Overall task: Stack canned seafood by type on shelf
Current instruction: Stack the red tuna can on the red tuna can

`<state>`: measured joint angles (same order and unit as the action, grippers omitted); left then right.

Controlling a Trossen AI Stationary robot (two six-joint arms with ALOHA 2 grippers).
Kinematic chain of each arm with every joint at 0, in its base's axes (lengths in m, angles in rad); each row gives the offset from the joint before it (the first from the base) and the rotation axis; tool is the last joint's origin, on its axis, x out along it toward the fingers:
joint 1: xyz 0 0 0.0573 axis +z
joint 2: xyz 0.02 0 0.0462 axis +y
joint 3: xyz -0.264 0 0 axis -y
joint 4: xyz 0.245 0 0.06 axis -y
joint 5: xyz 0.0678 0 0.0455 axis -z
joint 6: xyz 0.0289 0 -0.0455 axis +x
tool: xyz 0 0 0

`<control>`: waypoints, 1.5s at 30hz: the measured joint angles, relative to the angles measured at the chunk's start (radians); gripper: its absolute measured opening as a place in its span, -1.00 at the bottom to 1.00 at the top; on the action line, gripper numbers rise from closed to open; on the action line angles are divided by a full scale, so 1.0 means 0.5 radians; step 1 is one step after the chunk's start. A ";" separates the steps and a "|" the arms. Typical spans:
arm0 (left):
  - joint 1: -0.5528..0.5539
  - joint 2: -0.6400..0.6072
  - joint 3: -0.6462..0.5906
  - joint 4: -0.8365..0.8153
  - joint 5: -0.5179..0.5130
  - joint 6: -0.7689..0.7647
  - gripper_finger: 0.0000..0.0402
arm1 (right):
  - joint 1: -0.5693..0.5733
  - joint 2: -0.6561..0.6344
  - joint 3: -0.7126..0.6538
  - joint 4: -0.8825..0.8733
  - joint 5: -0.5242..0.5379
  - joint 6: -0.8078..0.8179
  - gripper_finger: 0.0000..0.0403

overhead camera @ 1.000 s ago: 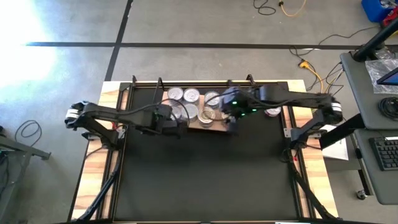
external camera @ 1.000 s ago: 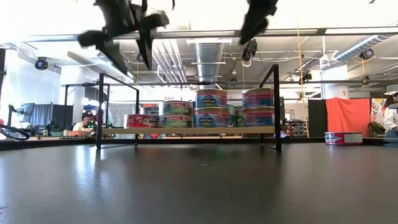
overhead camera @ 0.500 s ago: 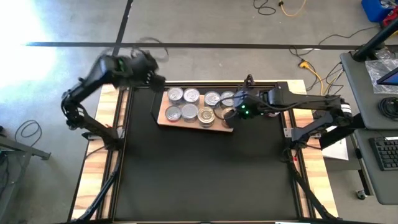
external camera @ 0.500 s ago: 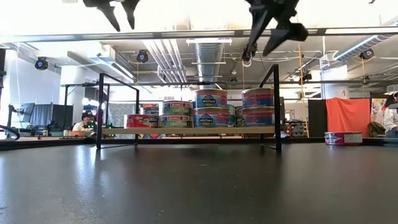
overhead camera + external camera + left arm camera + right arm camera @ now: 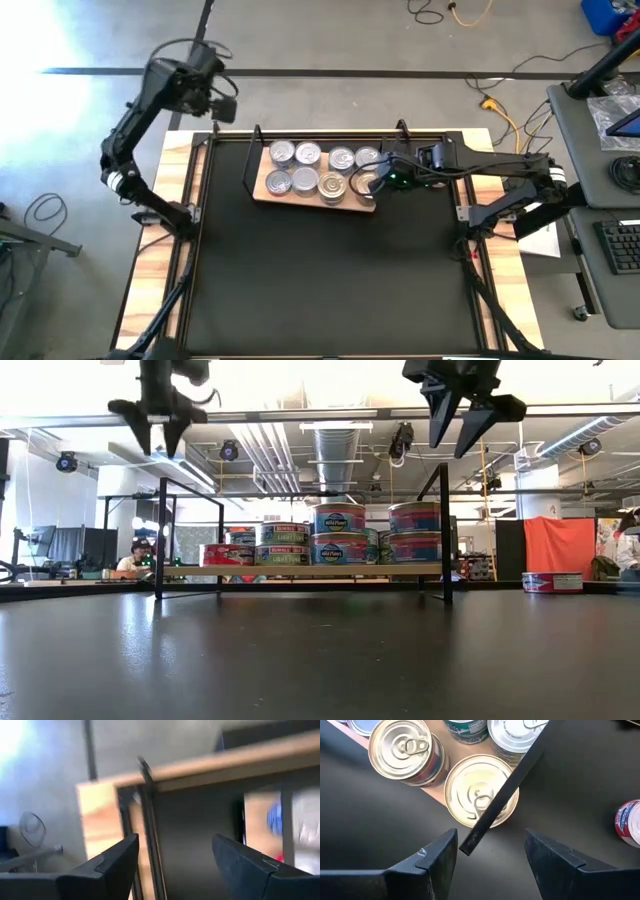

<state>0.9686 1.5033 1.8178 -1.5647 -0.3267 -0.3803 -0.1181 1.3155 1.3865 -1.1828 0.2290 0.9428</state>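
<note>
The right end effector is held high over the end of the shelf, with its fingers set apart and nothing between them. Just under it, a gold-topped can is seen at the corner of the shelf, partly crossed by the shelf's black frame bar. It is probably parked there so the can below can be checked or reached next. A second gold can stands just beside the first one, away from the end effector. Beyond them, silver-topped cans are lined up in rows along the board. In the low view some cans are set two high, so like is likely being piled on like.

One can with a red and white side lies off the shelf on the black mat, near the right end effector. It is probably still to be stacked.

The left end effector is lifted up and away, past the counter corner, well apart from every can. Its fingers are spread and nothing is held.
</note>
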 joint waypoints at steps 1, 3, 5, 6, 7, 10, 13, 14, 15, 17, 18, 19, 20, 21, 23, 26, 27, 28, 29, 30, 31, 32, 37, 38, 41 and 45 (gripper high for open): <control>0.003 0.003 -0.076 0.001 0.070 0.032 0.16 | 0.000 0.000 0.000 -0.001 -0.001 0.000 0.09; -0.004 0.004 -0.238 0.022 0.172 0.091 0.11 | 0.000 -0.007 0.000 -0.002 -0.001 -0.001 0.09; -0.039 0.005 -0.409 0.080 0.231 0.108 0.03 | 0.000 -0.017 0.000 -0.007 -0.001 -0.001 0.09; -0.055 0.006 -0.489 0.115 0.253 0.109 -0.01 | 0.000 -0.022 0.000 -0.017 -0.001 -0.001 0.09; -0.070 0.006 -0.567 0.149 0.289 0.109 -0.07 | 0.000 -0.027 0.000 -0.034 -0.002 -0.006 0.09; -0.110 0.004 -0.781 0.238 0.446 0.109 -0.23 | 0.000 -0.065 0.000 -0.077 -0.048 -0.070 0.09; -0.157 0.004 -0.965 0.318 0.535 0.092 -0.37 | -0.003 -0.108 0.000 -0.121 -0.085 -0.132 0.09; -0.181 0.004 -1.011 0.331 0.535 0.073 -0.41 | -0.008 -0.120 0.000 -0.135 -0.090 -0.140 0.09; -0.209 0.002 -1.054 0.351 0.535 0.056 -0.44 | -0.014 -0.134 0.000 -0.167 -0.091 -0.144 0.09; -0.279 -0.003 -1.118 0.372 0.535 0.029 -0.49 | -0.033 -0.165 0.000 -0.238 -0.091 -0.143 0.09; -0.324 -0.012 -1.139 0.383 0.543 0.016 -0.51 | -0.046 -0.176 0.000 -0.274 -0.091 -0.143 0.09; -0.369 -0.025 -1.159 0.408 0.571 0.000 -0.53 | -0.062 -0.187 0.000 -0.310 -0.089 -0.143 0.09; -0.413 -0.035 -1.175 0.437 0.613 -0.017 -0.54 | -0.081 -0.192 0.000 -0.347 -0.089 -0.142 0.09; -0.457 -0.046 -1.191 0.464 0.644 -0.036 -0.55 | -0.102 -0.192 0.000 -0.378 -0.087 -0.141 0.09; -0.551 -0.069 -1.210 0.498 0.666 -0.072 -0.56 | -0.145 -0.192 -0.001 -0.422 -0.043 -0.129 0.09; -0.676 -0.075 -1.203 0.530 0.648 -0.135 -0.56 | -0.203 -0.193 -0.009 -0.448 0.017 -0.126 0.09; -0.708 -0.077 -1.198 0.539 0.666 -0.153 -0.56 | -0.221 -0.193 -0.010 -0.443 0.017 -0.121 0.09; -0.736 -0.080 -1.188 0.554 0.684 -0.168 -0.56 | -0.234 -0.193 -0.011 -0.440 0.021 -0.101 0.09; -0.759 -0.089 -1.178 0.575 0.689 -0.180 -0.56 | -0.240 -0.193 -0.011 -0.439 0.037 -0.075 0.09; -0.780 -0.102 -1.166 0.575 0.690 -0.191 -0.56 | -0.242 -0.197 -0.011 -0.438 0.075 -0.039 0.09; -0.796 -0.120 -1.153 0.561 0.693 -0.202 -0.56 | -0.243 -0.207 -0.011 -0.438 0.122 -0.009 0.09; -0.807 -0.138 -1.141 0.559 0.693 -0.206 -0.56 | -0.243 -0.218 -0.011 -0.438 0.170 0.027 0.09; -0.824 -0.269 -1.067 0.540 0.658 -0.216 -0.56 | -0.260 -0.315 -0.028 -0.531 0.422 0.256 0.09; -0.825 -0.309 -1.047 0.537 0.598 -0.216 -0.56 | -0.275 -0.341 -0.051 -0.586 0.466 0.316 0.09; -0.835 -0.443 -1.008 0.526 0.396 -0.232 -0.54 | -0.371 -0.453 -0.216 -0.640 0.489 0.476 0.09; -0.854 -0.633 -0.976 0.542 0.295 -0.299 -0.44 | -0.522 -0.639 -0.509 -0.454 0.500 0.631 0.09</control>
<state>0.5415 1.1867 1.3296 -1.2939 -0.1790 -0.5298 -0.3790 0.9962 1.1321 -1.4100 0.4790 1.2586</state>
